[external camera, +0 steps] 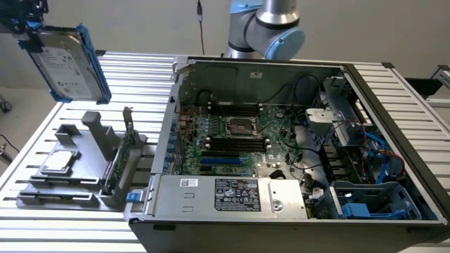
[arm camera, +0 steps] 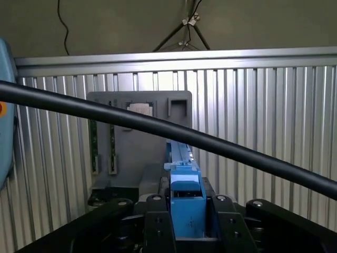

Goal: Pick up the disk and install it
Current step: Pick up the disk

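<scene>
The black gripper (arm camera: 188,224) pinches the rectangular silver-grey metal disk (external camera: 67,66) by its blue rail, aloft at the exterior view's left, over the grey plastic rack (external camera: 84,158).

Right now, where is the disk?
The disk is held in the gripper, up in the exterior view's upper left, above the grey parts holder and to the left of the open computer case.

Bright, even light; faint shadows.

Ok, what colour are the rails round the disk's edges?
Blue; the exterior view shows the rails best, framing the silver-grey disk.
</scene>
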Tool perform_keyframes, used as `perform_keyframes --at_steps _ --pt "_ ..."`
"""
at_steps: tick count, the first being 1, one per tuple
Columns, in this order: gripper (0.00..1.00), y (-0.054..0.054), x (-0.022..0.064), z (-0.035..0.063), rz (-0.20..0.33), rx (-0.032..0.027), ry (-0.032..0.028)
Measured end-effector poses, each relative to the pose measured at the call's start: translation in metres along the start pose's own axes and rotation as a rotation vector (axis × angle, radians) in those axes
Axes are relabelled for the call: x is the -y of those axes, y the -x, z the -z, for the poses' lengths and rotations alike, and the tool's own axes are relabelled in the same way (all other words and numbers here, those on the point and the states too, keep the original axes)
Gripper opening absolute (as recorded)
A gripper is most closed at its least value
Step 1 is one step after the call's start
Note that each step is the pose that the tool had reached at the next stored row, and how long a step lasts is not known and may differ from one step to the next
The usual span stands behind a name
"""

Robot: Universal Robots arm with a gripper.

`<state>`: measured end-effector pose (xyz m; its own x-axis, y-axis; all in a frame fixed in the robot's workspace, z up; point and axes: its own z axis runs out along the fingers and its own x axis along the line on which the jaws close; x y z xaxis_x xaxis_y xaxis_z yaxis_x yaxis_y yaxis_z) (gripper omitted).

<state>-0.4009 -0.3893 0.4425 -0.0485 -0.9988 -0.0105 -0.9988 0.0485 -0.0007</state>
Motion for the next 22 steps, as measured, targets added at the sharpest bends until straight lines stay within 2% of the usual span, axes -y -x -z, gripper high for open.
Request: perform_keyframes --at_steps 8,11,22 --pt "0.33 -0.006 0.0369 0.0218 0.000 0.0071 0.0002" --pt "0.33 -0.014 0.0788 0.0338 0.000 0.0137 0.0006" --pt "0.33 -0.026 0.1291 0.0425 0.000 0.0185 0.0010"
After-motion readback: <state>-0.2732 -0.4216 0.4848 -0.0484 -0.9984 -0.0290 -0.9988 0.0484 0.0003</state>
